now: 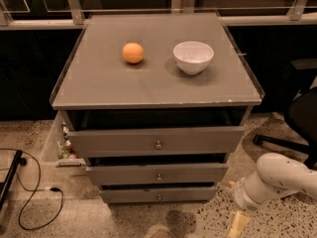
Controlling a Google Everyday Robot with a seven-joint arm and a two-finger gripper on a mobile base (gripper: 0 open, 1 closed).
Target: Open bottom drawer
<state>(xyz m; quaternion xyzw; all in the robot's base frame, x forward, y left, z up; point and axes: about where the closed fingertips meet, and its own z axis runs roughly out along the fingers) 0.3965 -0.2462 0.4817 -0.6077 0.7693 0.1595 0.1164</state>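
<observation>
The bottom drawer (133, 195) is the lowest and narrowest grey front of the cabinet, with a small round metal knob (159, 197) at its centre. It sits further back than the two fronts above it. My gripper (237, 224) hangs at the lower right of the camera view, at the end of the white arm (277, 180). It is to the right of the drawer, near the floor, and apart from the cabinet. Two pale fingers show.
The top drawer (157, 141) and middle drawer (157, 174) stand pulled out. An orange (132, 53) and a white bowl (193, 57) sit on the cabinet top (148, 83). A chair base (282, 144) is at the right; a black cable (29, 192) lies on the floor at the left.
</observation>
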